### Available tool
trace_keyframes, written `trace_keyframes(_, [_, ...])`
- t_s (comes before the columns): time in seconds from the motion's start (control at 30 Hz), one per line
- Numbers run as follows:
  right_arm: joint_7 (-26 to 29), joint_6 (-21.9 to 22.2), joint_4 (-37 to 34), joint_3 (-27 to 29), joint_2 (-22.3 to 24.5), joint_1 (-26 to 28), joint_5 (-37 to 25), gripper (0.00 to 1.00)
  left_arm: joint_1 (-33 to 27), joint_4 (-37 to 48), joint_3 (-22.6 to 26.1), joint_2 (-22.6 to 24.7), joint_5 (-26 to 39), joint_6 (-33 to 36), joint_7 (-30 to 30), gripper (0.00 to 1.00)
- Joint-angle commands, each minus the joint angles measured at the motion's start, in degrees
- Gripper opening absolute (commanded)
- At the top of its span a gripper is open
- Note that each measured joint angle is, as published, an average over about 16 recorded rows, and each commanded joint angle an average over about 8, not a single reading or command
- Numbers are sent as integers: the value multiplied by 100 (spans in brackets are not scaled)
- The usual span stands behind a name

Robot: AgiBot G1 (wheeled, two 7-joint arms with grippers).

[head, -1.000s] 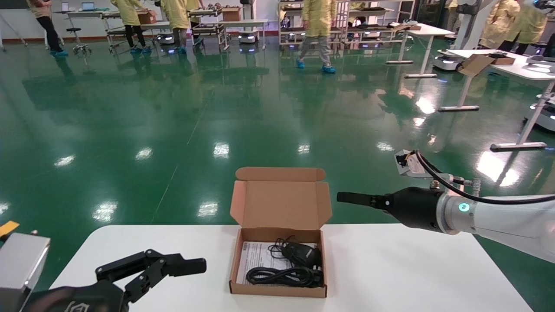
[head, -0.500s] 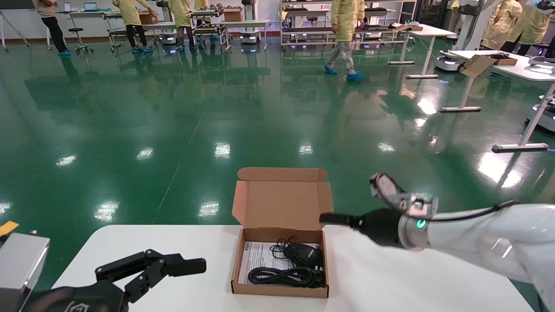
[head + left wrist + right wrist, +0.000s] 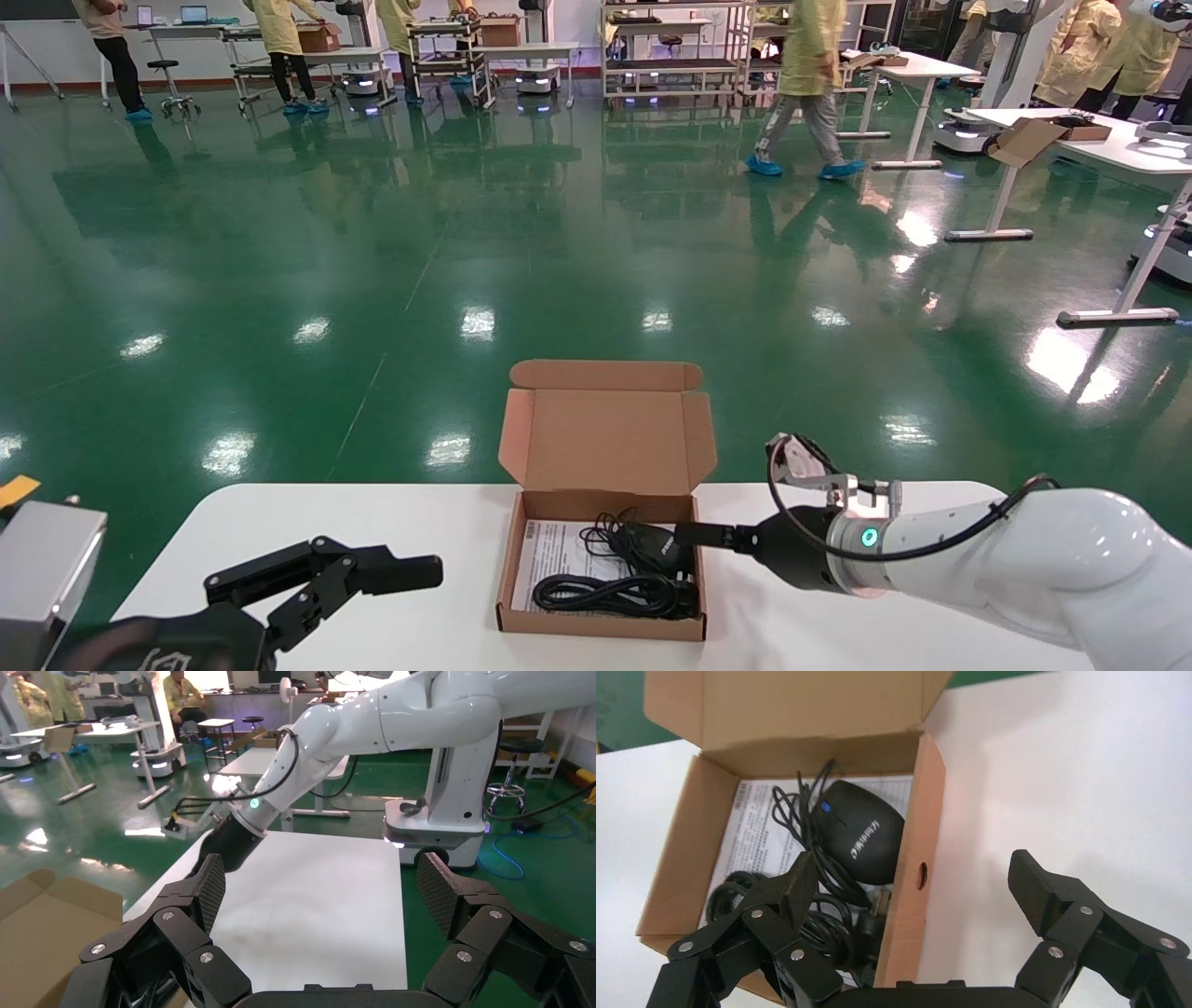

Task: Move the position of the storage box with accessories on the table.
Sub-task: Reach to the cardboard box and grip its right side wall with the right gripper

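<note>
The storage box [image 3: 596, 626] sits open mid-table on the white table [image 3: 372, 522], with its flap lid standing up at the far side. Inside lie the black mouse [image 3: 652, 548], the coiled black cable [image 3: 605, 594] and the white printed sheet [image 3: 549, 550]. My right gripper [image 3: 694, 534] is open and low at the box's right wall. In the right wrist view, it [image 3: 916, 878] straddles that wall [image 3: 912, 846], with one finger over the cable [image 3: 835, 927] near the mouse [image 3: 863, 839] and the other over bare table [image 3: 1053, 776]. My left gripper [image 3: 372, 568] is open and parked at the front left.
The table's far edge drops to green floor [image 3: 466, 233]. Other white tables stand far right, one bearing another cardboard box [image 3: 1024, 138]. People walk at the back. The left wrist view shows my right arm [image 3: 351, 734] over the table [image 3: 316, 896].
My right arm has come down and to the left, from above the box's right side to the box's right wall. The left arm has not moved. The box has stayed put.
</note>
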Motion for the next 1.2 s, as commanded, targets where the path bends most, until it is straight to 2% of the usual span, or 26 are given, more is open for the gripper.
trace_keyframes(0.03, [135, 45, 105, -49, 7, -77, -42, 100, 0, 0, 0, 0, 0, 0, 0, 100])
trace_keyframes(0.67, [775, 202, 479, -360, 37, -334, -168, 99, 0, 0, 0, 0, 0, 0, 0, 100])
trace_keyframes(0.7, [799, 197, 496, -376, 38, -339, -172, 96, 0, 0, 0, 0, 0, 0, 0, 100])
trace_keyframes(0.73, [823, 191, 512, -392, 39, -344, -177, 87, 0, 0, 0, 0, 0, 0, 0, 100])
trace_keyframes(0.9, [925, 145, 572, -471, 52, -357, -202, 25, 0, 0, 0, 0, 0, 0, 0, 100])
trace_keyframes(0.97, [955, 136, 592, -496, 57, -362, -206, 4, 0, 0, 0, 0, 0, 0, 0, 100])
trace_keyframes(1.0, [967, 135, 602, -507, 60, -364, -207, 0, 0, 0, 0, 0, 0, 0, 0, 100])
trace_keyframes(1.2, [1006, 174, 657, -554, 75, -366, -198, 0, 0, 0, 0, 0, 0, 0, 0, 100])
